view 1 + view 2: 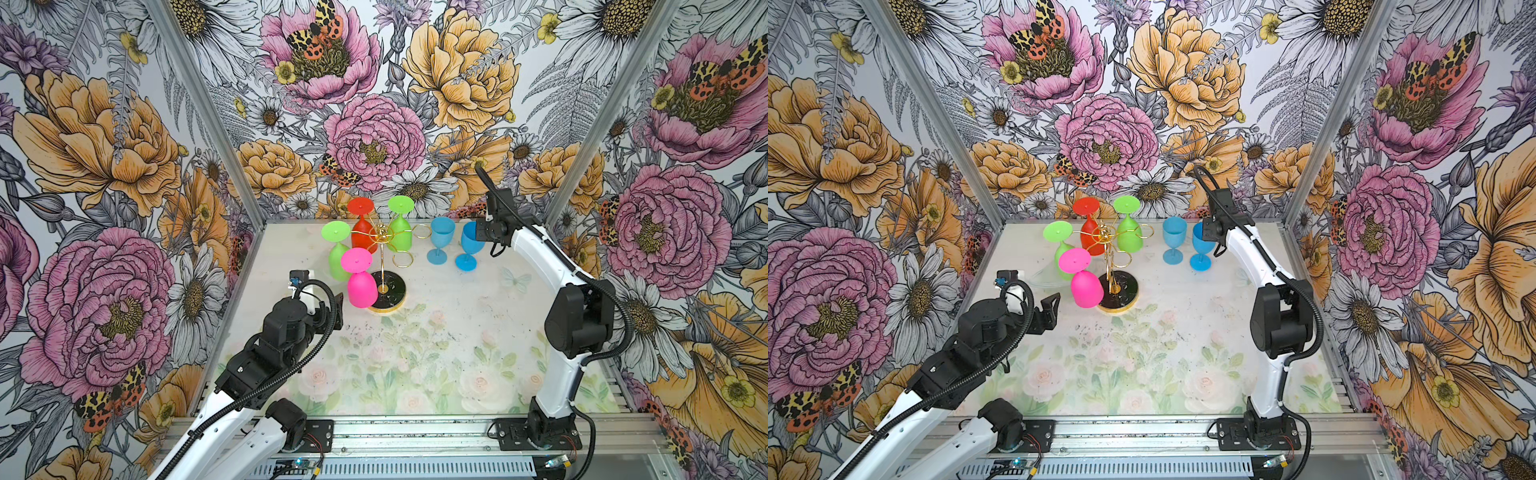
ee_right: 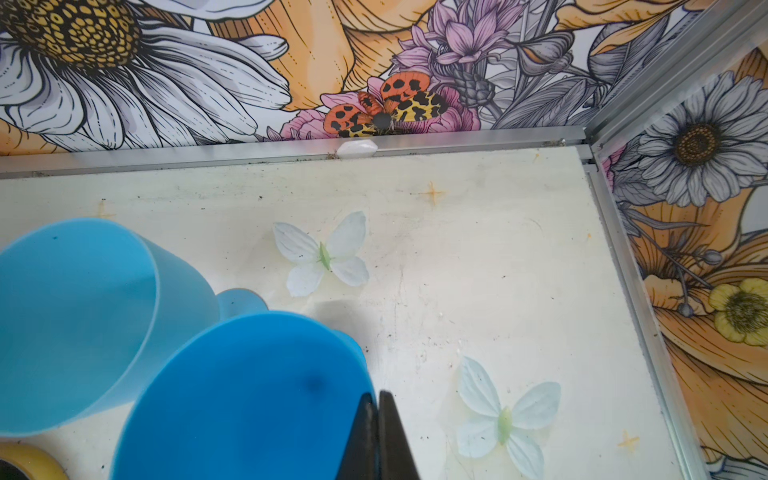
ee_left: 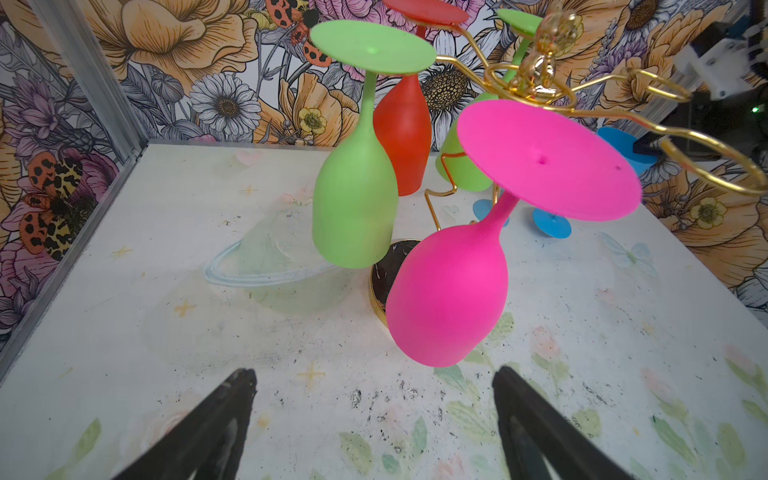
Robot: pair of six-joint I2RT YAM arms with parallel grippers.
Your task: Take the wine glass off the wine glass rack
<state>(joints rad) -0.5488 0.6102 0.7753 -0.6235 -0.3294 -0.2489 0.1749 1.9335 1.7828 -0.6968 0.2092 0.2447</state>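
Left wrist view: my left jaws gape empty near the pink wine glass (image 3: pixel 449 291) hanging upside down on the wine glass rack (image 3: pixel 536 77), far-middle worktop (image 1: pixel 457 332), right jaws pinched closed on the rim of a blue glass (image 2: pixel 249 395).

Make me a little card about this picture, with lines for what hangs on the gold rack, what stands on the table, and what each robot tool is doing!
rack: gold wine glass rack, standing on the table
hanging upside down: pink glass, red glass, left green glass, back green glass
free spots on rack: two
standing upright on table: light blue glass
left tool: open, facing the pink glass, not touching it
right tool: shut, holding the darker blue glass by its rim
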